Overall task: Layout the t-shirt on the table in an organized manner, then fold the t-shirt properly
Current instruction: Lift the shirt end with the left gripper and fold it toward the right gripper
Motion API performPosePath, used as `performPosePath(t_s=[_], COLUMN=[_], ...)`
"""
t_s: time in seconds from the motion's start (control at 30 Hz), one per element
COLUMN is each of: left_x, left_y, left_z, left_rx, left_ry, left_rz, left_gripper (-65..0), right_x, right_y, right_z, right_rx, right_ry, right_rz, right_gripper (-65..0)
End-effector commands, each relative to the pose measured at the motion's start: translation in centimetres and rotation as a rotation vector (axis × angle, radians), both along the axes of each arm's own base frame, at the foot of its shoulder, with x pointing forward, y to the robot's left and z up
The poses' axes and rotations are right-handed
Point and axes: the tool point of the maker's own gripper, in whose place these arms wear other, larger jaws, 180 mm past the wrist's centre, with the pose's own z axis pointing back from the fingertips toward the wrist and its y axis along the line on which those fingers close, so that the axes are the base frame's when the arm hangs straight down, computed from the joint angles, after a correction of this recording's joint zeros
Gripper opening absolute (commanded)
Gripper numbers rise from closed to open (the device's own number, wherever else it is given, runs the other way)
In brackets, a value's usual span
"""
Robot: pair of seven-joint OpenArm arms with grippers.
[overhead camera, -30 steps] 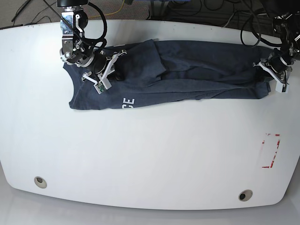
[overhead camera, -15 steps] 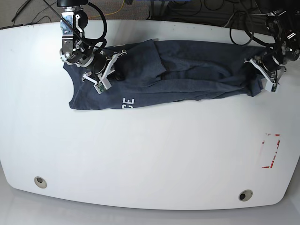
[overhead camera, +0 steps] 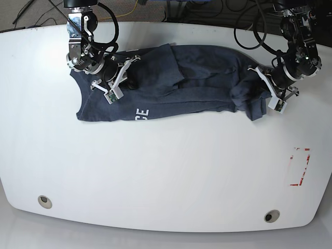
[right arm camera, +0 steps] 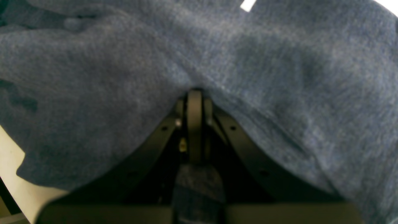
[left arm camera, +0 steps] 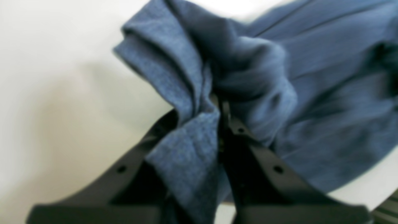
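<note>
Garment position: the t-shirt [overhead camera: 176,80] lies along the far half of the bench [overhead camera: 166,171], folded into a long crumpled band, not spread flat.
Visible print: only the white letters "CE" [overhead camera: 141,112] show near the front edge; the rest of the lettering is folded under.
Left gripper [left arm camera: 217,109]: jaws pinched nearly together on a gathered wad of the t-shirt's end; cloth hangs between the jaws in the left wrist view, which is blurred.
Right gripper [right arm camera: 194,99]: fully closed, with fabric draped over and around the tips; a strip of cloth sits between the jaws lower down.
Layout stage: judged done; sleeves and hem are not distinguishable, and the body lies in overlapping ridges.
Fold stage: judged under way.
Remaining: finish folding the right end over, then smooth it.
</note>
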Motion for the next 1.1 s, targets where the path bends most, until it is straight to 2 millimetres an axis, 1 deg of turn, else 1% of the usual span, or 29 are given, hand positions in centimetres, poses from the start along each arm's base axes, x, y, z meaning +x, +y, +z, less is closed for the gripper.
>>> performPosePath(t_s=[0.0, 0.17, 0.4, 0.43, 0.47, 0.57, 0.8, 0.93, 1.07], left_x=[0.6, 0.8, 0.4, 0.4, 0.3, 0.2, 0.6, 1.1, 1.3], left_y=[-0.9, -2.8, -7.3, -7.6, -9.0, -10.7, -13.4, -15.4, -16.7], left_z=[1.2, 1.5, 0.9, 0.9, 0.8, 0.9, 1.5, 2.2, 2.4], left_rx=[-0.022, -0.067, -0.118, -0.122, -0.153, -0.202, -0.288, -0.318, -0.342], left_ry=[-0.051, -0.067, -0.045, -0.043, -0.042, -0.044, -0.057, -0.071, -0.053], left_rz=[-0.007, -0.012, -0.113, -0.12, -0.128, -0.128, -0.111, -0.145, -0.135], left_gripper=[-65.0, -65.0, -65.0, -65.0, -65.0, -65.0, -65.0, -65.0, -65.0], right_x=[-0.5, -0.5, -0.6, -0.6, -0.6, -0.6, -0.6, -0.6, -0.7], right_y=[-0.8, -0.8, -0.8, -0.8, -0.8, -0.8, -0.7, -0.7, -0.7], right_z=[-0.8, -0.8, -0.8, -0.8, -0.8, -0.8, -0.8, -0.8, -0.9], right_rx=[-0.057, -0.057, -0.057, -0.057, -0.057, -0.057, -0.056, -0.055, -0.055], right_ry=[0.037, 0.037, 0.039, 0.039, 0.039, 0.039, 0.039, 0.039, 0.04], right_rz=[0.009, 0.009, 0.009, 0.009, 0.009, 0.009, 0.01, 0.01, 0.01], right_gripper=[-65.0, -65.0, -65.0, -65.0, -65.0, -65.0, -65.0, -65.0, -65.0])
